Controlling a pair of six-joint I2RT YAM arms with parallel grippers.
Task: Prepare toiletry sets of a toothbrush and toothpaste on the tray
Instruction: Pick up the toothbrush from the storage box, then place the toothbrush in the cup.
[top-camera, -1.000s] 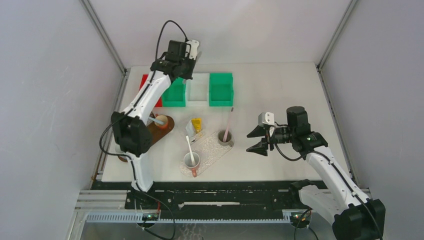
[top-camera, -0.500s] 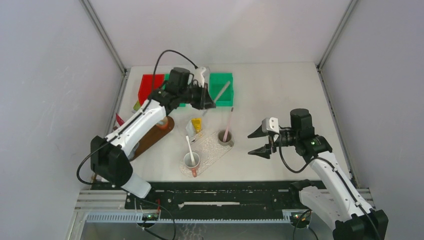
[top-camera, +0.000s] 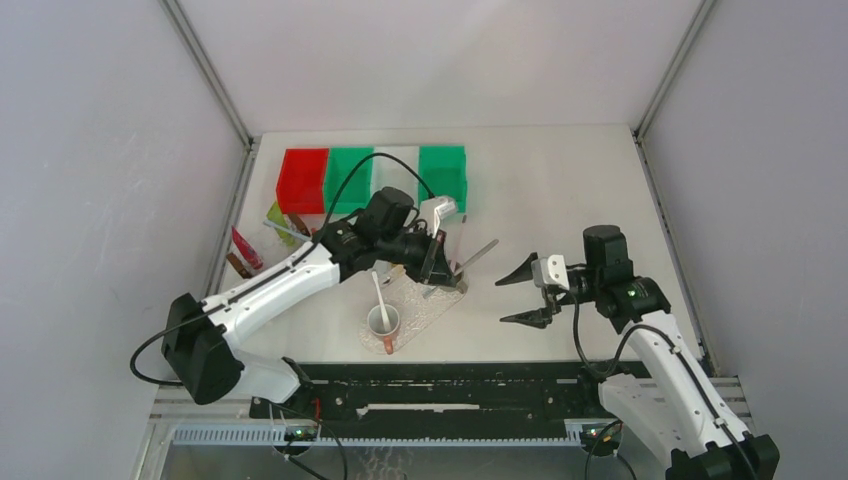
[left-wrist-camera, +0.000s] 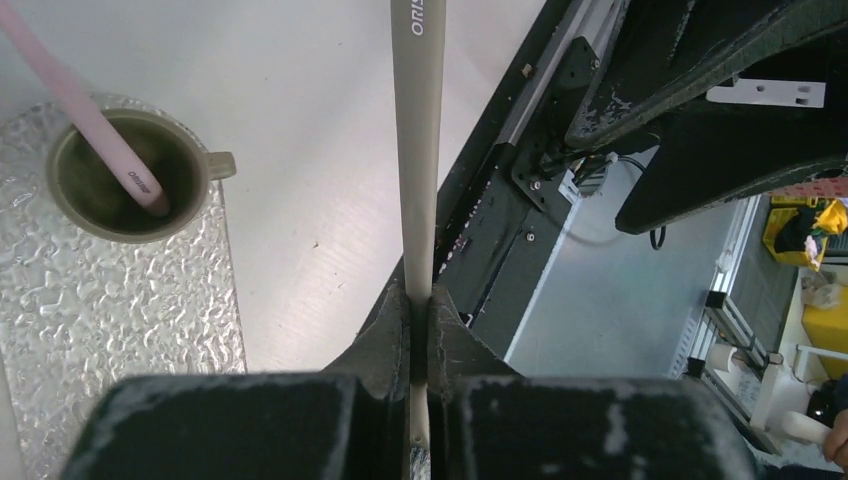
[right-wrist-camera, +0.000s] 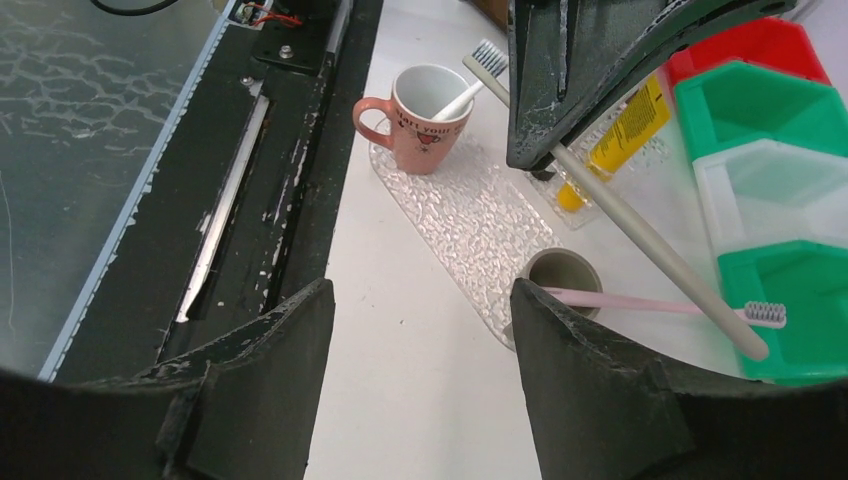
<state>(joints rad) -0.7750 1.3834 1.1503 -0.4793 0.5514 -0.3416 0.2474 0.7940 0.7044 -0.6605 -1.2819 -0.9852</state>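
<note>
Table (top-camera: 560, 190) with a clear pebbled-glass tray (top-camera: 422, 310) by its near edge: the left pincer (left-wrist-camera: 419, 295), clamped on a pale grey stick toothbrush (left-wrist-camera: 418, 150), hangs at the tray's right end. The brush's long axis points toward the table's back right corner, passing behind the wide-spread, empty right pincer (top-camera: 500, 301); from above, its bristled head sticks out past the left pincer, on the near-left side.

Pebbled clear plastic tray (right-wrist-camera: 470, 215), glossy ceramic mug (right-wrist-camera: 402, 140)
</note>
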